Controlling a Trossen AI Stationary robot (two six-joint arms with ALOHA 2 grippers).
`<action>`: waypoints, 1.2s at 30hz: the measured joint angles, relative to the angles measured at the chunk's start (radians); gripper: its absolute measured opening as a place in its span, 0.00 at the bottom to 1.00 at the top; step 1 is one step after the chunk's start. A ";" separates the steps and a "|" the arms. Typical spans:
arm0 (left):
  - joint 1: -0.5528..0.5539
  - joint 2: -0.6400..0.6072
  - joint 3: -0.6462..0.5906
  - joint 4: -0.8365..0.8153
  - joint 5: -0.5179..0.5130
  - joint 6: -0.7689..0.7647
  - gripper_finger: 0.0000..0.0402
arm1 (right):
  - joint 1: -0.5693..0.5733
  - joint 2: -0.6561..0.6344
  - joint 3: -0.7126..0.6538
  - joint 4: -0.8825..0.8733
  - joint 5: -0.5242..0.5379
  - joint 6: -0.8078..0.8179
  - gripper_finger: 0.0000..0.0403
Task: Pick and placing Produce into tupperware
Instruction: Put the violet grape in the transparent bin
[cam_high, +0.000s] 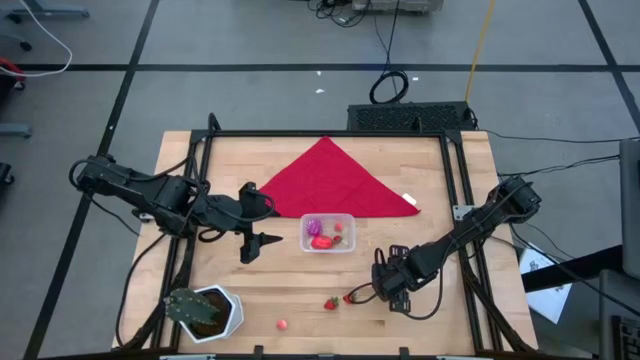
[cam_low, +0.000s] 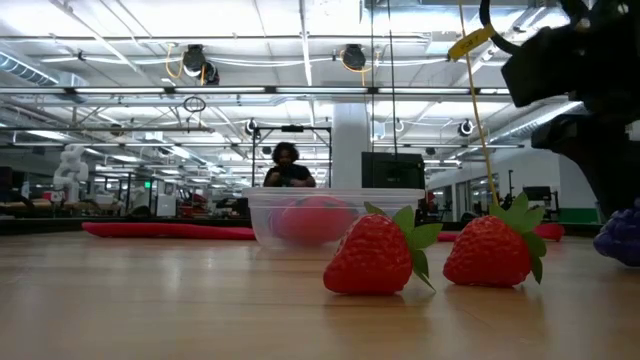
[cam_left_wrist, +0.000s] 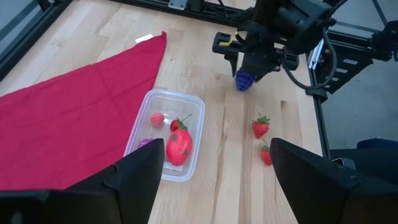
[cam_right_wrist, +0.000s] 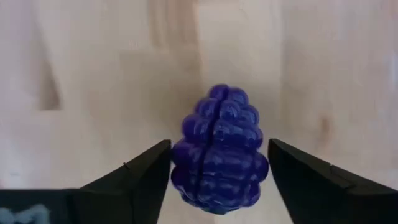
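The right gripper (cam_right_wrist: 217, 171) is low over the tabletop toward its front right corner, its fingers spread just wider than the purple grape bunch (cam_right_wrist: 219, 151) between them, neither visibly pressing it; the best move now is to close squarely on the bunch's widest part before lifting. The clear tub (cam_high: 328, 232) sits near the tabletop's middle beside the red cloth (cam_high: 335, 182), already holding some fruit. Two strawberries (cam_high: 331, 302) lie near the front edge, and the left gripper (cam_high: 262, 243) waits partly open beside the tub.
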 joint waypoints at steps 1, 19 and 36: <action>0.000 0.000 0.000 0.000 0.000 0.000 0.74 | 0.000 0.000 0.000 -0.003 0.000 0.008 0.67; 0.000 0.000 0.000 -0.001 0.000 0.000 0.74 | 0.001 -0.004 0.002 0.029 0.000 0.017 0.78; 0.000 0.000 0.000 -0.021 0.000 -0.004 0.74 | -0.001 -0.006 -0.082 0.010 0.000 0.051 0.78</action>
